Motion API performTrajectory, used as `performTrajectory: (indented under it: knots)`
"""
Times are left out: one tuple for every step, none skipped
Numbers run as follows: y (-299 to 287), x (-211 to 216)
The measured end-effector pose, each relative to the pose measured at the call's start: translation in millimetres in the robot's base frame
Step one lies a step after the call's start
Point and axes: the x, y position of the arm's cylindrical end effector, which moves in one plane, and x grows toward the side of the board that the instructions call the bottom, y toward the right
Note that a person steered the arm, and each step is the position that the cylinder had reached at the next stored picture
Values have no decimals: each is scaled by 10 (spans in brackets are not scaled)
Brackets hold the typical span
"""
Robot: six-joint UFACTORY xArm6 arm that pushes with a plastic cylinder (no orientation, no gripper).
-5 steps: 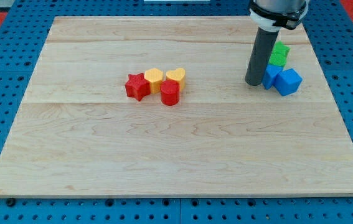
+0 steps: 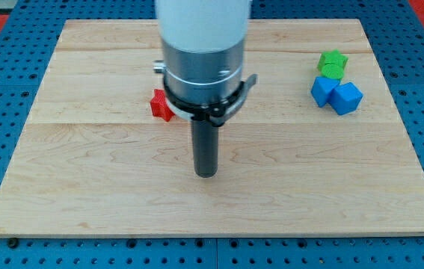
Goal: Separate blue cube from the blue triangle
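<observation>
While my tip (image 2: 206,174) sits near the middle of the table (image 2: 84,187), the blue cube (image 2: 347,98) is way off at the view's right, touching the blue triangle (image 2: 321,91), with a green block (image 2: 333,64) just above them. A red star (image 2: 160,105) peeks out, probably half hidden by the arm. No fingers here, just the rod.

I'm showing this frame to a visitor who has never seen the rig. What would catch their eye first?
The big arm dominates the middle, its dark rod ending at my tip on bare wood, far from every block. At the view's right sit the blue cube and blue triangle, touching, with a green block just above. A red star peeks out left of the arm.
</observation>
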Motion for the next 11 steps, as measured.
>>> performTrajectory:
  knots:
    - [943,-193]
    - [1991,-494]
    - [2708,-942]
    - [2723,-1239]
    - [2029,-1315]
    - [933,-1315]
    - [1031,-1315]
    - [1916,-1350]
    - [2814,-1615]
    - [2867,-2178]
    - [2289,-2219]
